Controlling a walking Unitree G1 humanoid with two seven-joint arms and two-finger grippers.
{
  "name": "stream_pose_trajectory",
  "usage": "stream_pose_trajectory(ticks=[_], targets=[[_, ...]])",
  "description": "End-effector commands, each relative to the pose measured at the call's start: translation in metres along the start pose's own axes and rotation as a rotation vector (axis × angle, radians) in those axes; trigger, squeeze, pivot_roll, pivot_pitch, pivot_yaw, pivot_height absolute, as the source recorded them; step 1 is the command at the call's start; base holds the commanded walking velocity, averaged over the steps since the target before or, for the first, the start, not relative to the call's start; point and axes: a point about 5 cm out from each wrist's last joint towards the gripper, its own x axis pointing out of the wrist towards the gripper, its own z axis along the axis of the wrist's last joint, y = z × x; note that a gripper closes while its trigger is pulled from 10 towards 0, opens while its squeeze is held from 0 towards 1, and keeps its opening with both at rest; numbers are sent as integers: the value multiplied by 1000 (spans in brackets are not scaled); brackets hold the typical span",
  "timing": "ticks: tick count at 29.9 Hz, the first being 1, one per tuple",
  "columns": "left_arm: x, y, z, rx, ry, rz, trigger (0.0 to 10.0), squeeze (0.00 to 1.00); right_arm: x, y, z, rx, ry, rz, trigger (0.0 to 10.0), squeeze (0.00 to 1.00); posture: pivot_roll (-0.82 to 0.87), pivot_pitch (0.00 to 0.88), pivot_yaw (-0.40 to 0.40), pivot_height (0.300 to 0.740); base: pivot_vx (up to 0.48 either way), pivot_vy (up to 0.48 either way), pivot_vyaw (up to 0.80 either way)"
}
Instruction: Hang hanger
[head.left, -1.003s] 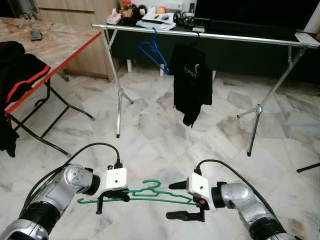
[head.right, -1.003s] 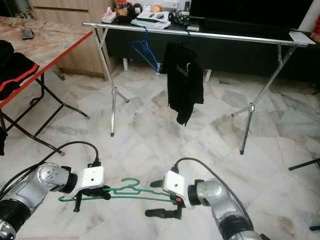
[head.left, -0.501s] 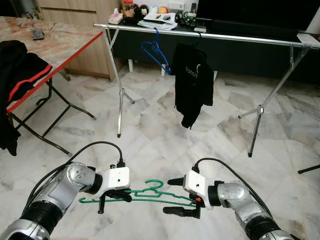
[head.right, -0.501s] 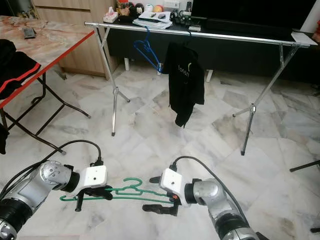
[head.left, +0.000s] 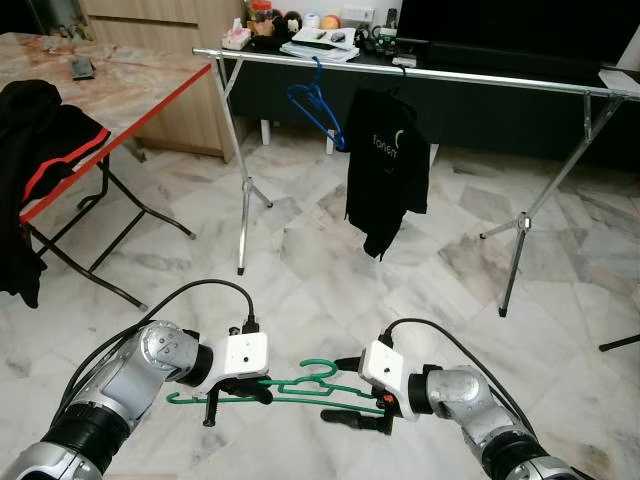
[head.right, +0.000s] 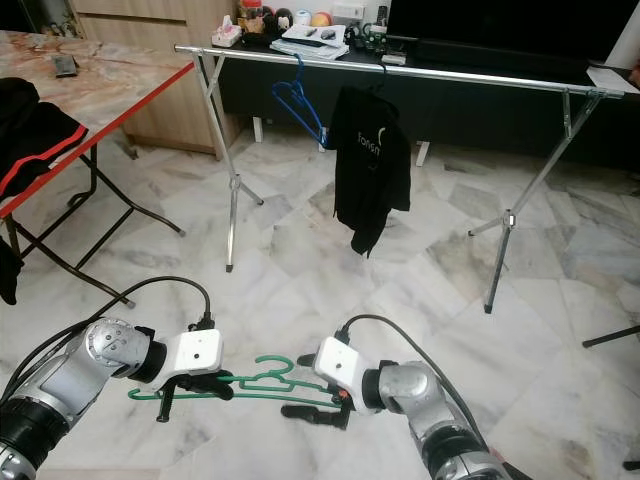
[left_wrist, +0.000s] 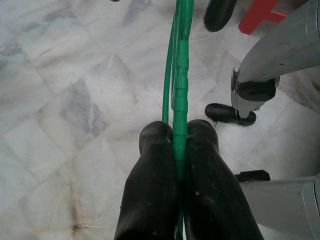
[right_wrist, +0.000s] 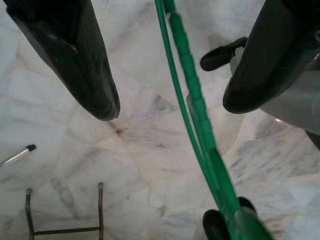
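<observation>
Left gripper (head.left: 238, 397): my two black fingers are pressed together on the thin green plastic hanger (head.left: 300, 388), clamped on its ridged bar near one end.
Right gripper (head.left: 350, 390): my fingers stand apart, one on each side of the hanger's bar and not touching it; this arm carries no load.
Hanger's place: held low over the white marble floor (head.left: 300, 270), between my two wrists, close in front of me.
Long axis: it runs crosswise from left gripper to right gripper, with the hook pointing up and away from me near the middle.
Key relation: the silver metal rail of the clothes rack (head.left: 470, 76) lies well ahead and above, so I judge the hook must rise and travel forward; the left arm alone holds it.
On the rail: a blue plastic hanger (head.left: 315, 105) and a limp black shirt (head.left: 388, 165) hang side by side, with bare rail further right.
Left side: a marble-topped bench (head.left: 120, 85) with a red edge, dark clothing draped over it.
</observation>
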Motion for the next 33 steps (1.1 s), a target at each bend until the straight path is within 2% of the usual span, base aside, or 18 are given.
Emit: stream_pose_trajectory(ticks=[1, 17, 33], targets=[[3, -5, 4, 1, -14, -25, 10000, 0, 1, 0, -1, 6, -1, -7, 0, 0, 2, 93, -38, 740, 0, 0, 0], [5, -6, 12, -2, -32, -39, 10000, 0, 3, 7, -6, 70, -15, 52, 0, 0, 7, 100, -40, 740, 0, 0, 0], [5, -6, 15, 2, -39, -46, 10000, 0, 4, 8, -6, 92, -32, 53, 0, 0, 15, 105, -42, 740, 0, 0, 0]])
